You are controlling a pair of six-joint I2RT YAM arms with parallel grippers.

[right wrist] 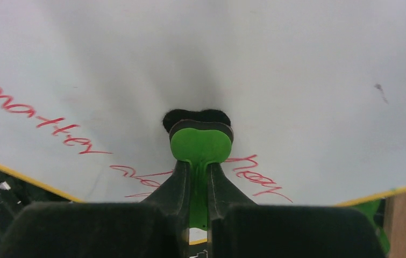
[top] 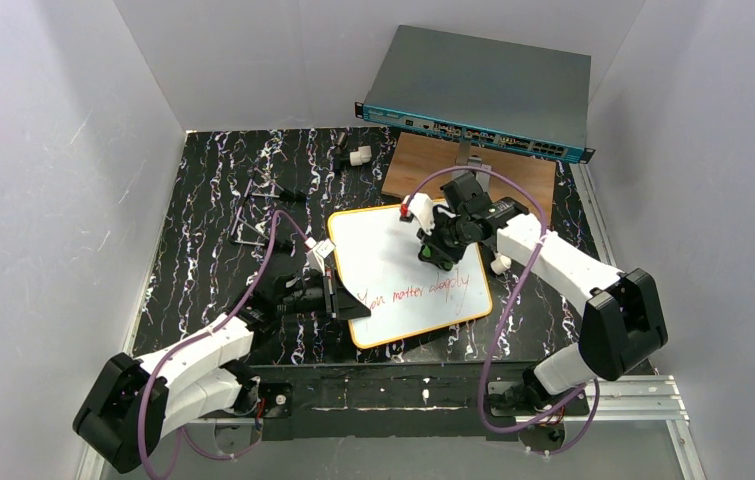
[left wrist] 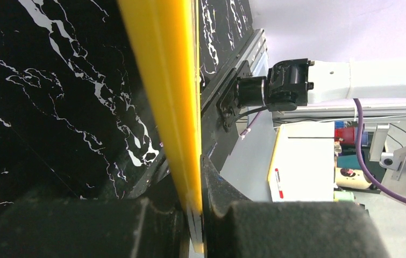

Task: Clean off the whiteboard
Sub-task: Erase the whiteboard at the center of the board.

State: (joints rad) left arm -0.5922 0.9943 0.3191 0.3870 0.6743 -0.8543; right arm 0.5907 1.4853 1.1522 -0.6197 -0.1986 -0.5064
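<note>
Whiteboard (top: pixel 393 250) was held above the middle of the black table (top: pixel 213 220), with red writing (top: pixel 418 292) along its near edge. The left tool (left wrist: pixel 192 183) was clamped on its left yellow rim. The right tool (right wrist: pixel 200 174) gripped a green eraser (right wrist: pixel 200 142), its pad on the board. Flat, firm strokes nearward across the writing looked best, with the rim held steady.

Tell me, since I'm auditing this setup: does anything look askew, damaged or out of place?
Nothing spilled or broken. The whiteboard is held skewed above the table, its rim pinched by the left gripper. A small dark speck marks its clean area.
</note>
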